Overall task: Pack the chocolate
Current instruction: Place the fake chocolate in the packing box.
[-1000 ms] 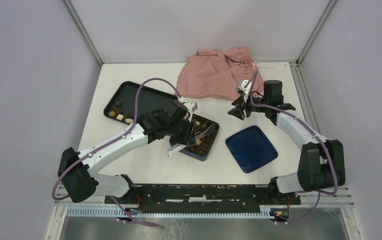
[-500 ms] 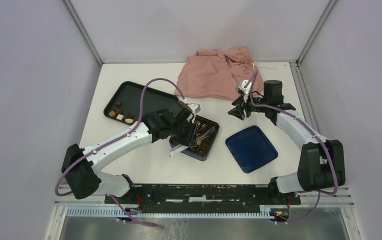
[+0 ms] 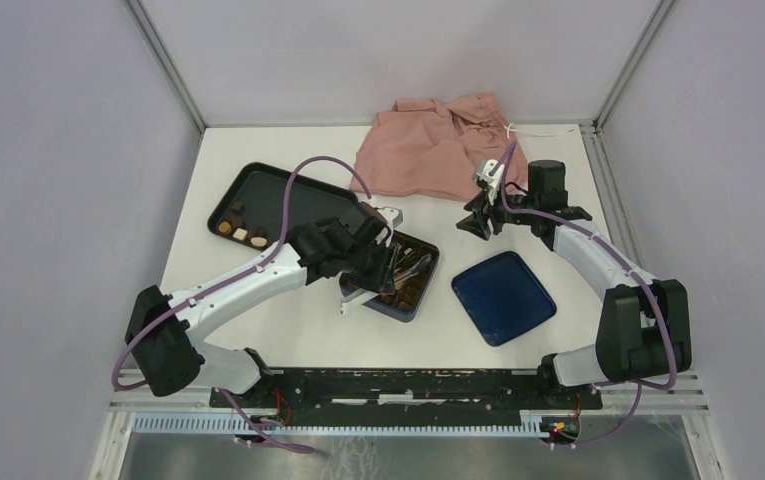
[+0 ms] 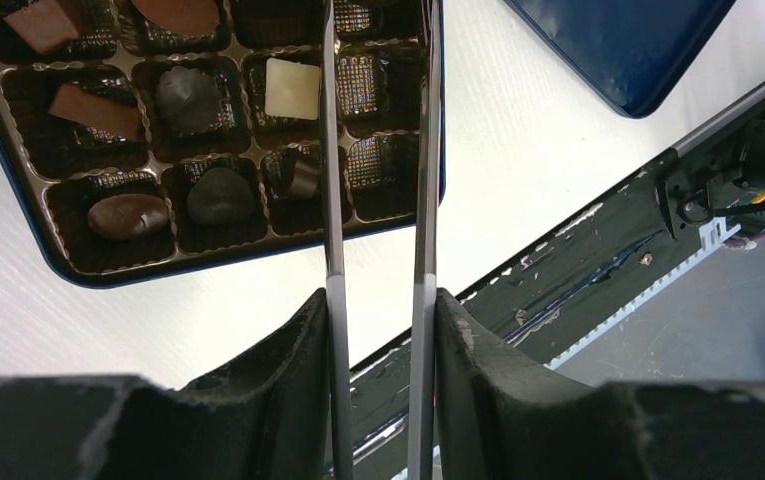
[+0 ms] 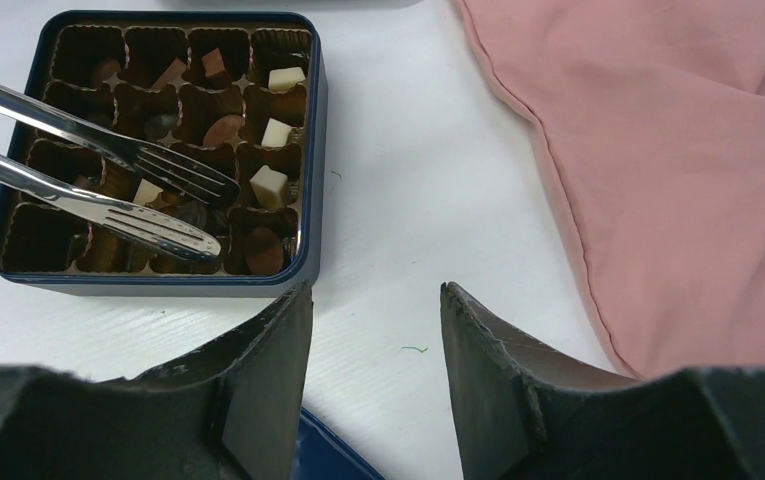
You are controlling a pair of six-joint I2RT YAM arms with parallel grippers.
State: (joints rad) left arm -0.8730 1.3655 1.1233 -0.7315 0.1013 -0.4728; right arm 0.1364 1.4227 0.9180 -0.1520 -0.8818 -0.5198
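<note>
Two tools: your left tool (image 4: 380,300) is pressed onto the tongs (image 4: 332,200); your right tool (image 5: 376,290) is spread, with nothing between its fingers.
Left grip: it clamps both arms of the tongs near their back end, so the forked tips reach well ahead of it. The squeeze looks partial, since the tips stand apart.
Tong tips: they hang over the box (image 5: 313,150) ahead of the left tool and pinch nothing that I can see.
Task's thing: most chocolate pieces (image 5: 269,185) sit in the box's cups beneath the tong tips. A few loose pieces (image 3: 241,232) lie on the black tray (image 3: 268,185), well apart on the left tool's left.
Empty cups: some show beside the tong tips, so you look part-way through packing.
Right tool's place: it hovers above the tabletop (image 5: 408,200), with the box on its left and the pink cloth (image 5: 678,150) ahead of it. I judge it is parked clear to give the left tool room.
Lid: the blue lid (image 3: 503,297) lies below and behind the right tool, handy for closing.
</note>
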